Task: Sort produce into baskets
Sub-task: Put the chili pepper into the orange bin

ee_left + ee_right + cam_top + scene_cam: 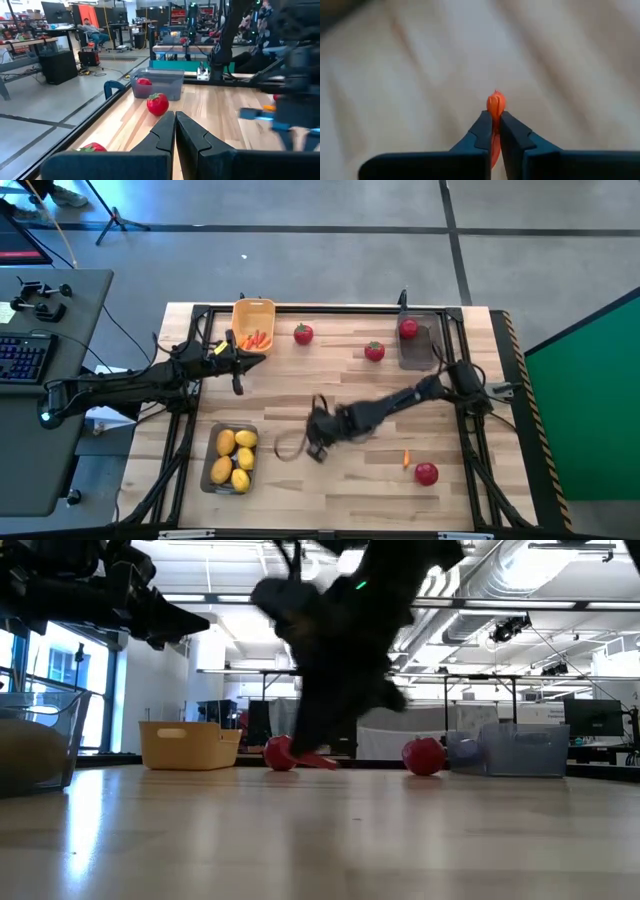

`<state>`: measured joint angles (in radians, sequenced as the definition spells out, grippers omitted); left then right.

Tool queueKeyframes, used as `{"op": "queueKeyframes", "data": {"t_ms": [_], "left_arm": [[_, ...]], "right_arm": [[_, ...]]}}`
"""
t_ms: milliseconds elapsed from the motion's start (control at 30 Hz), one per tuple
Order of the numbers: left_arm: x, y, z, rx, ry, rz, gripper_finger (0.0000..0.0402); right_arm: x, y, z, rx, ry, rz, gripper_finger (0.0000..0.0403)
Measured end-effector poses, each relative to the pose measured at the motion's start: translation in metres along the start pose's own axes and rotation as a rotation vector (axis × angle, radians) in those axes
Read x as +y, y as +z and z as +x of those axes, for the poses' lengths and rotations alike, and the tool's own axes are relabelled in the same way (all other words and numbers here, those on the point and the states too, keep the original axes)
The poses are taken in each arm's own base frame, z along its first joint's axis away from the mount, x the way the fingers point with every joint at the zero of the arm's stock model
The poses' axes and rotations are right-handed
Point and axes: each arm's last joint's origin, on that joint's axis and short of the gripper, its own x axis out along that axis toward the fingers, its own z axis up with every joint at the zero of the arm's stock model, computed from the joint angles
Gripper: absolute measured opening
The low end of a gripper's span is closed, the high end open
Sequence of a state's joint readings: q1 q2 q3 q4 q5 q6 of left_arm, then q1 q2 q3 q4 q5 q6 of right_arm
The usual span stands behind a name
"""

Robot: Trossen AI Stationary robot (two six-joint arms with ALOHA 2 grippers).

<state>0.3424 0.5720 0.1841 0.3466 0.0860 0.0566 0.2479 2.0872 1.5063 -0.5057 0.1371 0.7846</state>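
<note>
High view: my right gripper sits low at mid-counter; the left gripper waits beside the yellow-orange plastic basket.

Low view: I see two round red fruits on the wooden counter.

Left wrist view: its jaws are pressed together, empty.

Right wrist view: jaws are clamped on a thin orange carrot-like piece.

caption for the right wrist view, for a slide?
Right gripper shut on an orange carrot piece, pinched between its fingertips above the blurred wooden table.
</note>
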Motion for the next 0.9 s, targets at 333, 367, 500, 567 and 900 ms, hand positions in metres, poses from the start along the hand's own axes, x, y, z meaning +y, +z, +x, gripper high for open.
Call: {"op": "queueKeyframes", "data": {"t_ms": [333,367,500,567,900], "left_arm": [[0.009,-0.007,-0.01,-0.046,0.1,-0.018,0.0],[0.009,-0.009,-0.012,-0.055,0.115,-0.021,0.0],[0.012,-0.01,-0.019,-0.119,0.183,-0.042,0.0],[0.012,-0.008,-0.021,-0.142,0.197,-0.044,0.0],[0.012,-0.004,-0.025,-0.177,0.203,-0.027,0.0]], "right_arm": [[-0.076,0.114,-0.002,-0.485,0.086,-0.051,0.0002],[-0.084,0.123,-0.004,-0.532,0.086,-0.052,0.0002],[-0.115,0.15,-0.01,-0.663,0.107,-0.038,0.0001],[-0.128,0.16,-0.01,-0.725,0.11,-0.031,0.0001],[-0.155,0.197,0.024,-0.828,0.176,0.013,0.0001]]}}
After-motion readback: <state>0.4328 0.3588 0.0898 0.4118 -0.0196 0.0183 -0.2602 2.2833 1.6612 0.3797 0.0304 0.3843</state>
